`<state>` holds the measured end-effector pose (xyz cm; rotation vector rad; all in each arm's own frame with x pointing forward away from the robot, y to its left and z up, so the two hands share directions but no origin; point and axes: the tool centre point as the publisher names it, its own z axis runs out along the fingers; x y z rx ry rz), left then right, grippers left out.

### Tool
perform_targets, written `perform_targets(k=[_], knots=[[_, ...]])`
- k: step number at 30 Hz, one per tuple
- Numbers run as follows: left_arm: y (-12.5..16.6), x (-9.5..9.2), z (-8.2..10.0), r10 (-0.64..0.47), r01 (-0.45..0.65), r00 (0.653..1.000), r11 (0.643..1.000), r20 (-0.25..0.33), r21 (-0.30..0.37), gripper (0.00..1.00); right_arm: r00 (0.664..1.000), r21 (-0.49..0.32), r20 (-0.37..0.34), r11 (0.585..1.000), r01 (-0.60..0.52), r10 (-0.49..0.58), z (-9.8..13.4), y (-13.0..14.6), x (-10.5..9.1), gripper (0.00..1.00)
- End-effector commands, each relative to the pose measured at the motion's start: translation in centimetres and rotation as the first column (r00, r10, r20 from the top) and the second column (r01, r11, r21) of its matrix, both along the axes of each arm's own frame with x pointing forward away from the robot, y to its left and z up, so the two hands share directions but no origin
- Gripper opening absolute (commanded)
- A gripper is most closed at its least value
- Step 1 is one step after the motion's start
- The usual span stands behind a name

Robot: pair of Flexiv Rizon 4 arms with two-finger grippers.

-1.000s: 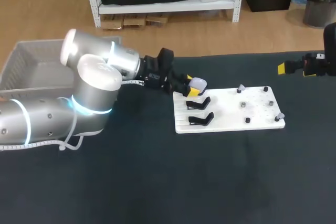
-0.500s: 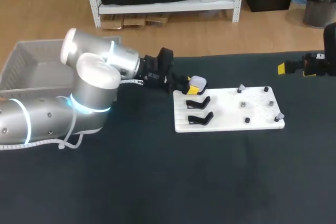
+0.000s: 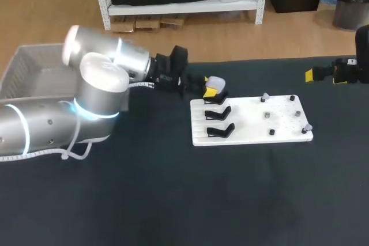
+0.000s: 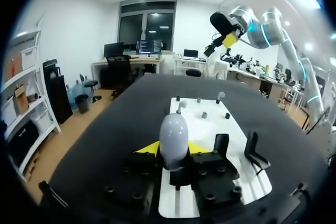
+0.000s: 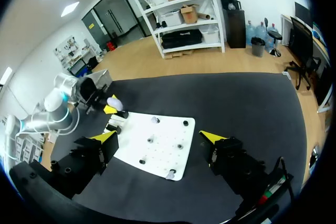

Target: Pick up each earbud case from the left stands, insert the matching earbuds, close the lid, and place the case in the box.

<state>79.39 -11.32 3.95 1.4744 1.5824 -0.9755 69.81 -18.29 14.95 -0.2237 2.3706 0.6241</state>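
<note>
Left hand point(image 3: 210, 92) pinches a pale lilac, egg-shaped earbud case point(image 4: 173, 137) at the rear-left corner of the flat white board point(image 3: 279, 110). Right hand point(image 5: 158, 136) hangs spread, well apart. Likely risk: the smooth, rounded case slips or twists between the narrow tips.

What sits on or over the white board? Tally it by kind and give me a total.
pale rounded earbud case, held by the left gripper: 1
black plastic stands: 3
small pale earbuds on pegs: 2
small dark bare pegs: 4
Total: 10
</note>
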Motion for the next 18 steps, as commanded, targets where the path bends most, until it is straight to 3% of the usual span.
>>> perform_targets(k=[1,3,10,18], knots=[[0.2,-1.9,1.8,0.025,-0.025,0.999,1.000,0.042,-0.003,0.00,1.000,0.001,0.000,1.000,-0.002,0.002,0.0,-0.1,0.1,1.00],[-0.1,-2.1,2.4,0.016,-0.015,0.998,1.000,0.056,-0.003,0.00,0.998,-0.042,-0.049,0.998,-0.045,0.043,-0.6,1.7,0.1,1.00],[-0.8,-3.5,4.9,0.005,-0.006,0.994,1.000,0.112,0.003,0.00,0.986,-0.035,-0.082,0.988,-0.151,0.148,-2.8,7.2,-0.1,1.00],[-1.5,-5.5,6.6,-0.009,0.011,0.988,1.000,0.157,-0.016,0.00,0.972,-0.028,-0.129,0.979,-0.202,0.197,-3.6,10.5,-0.2,1.00]])
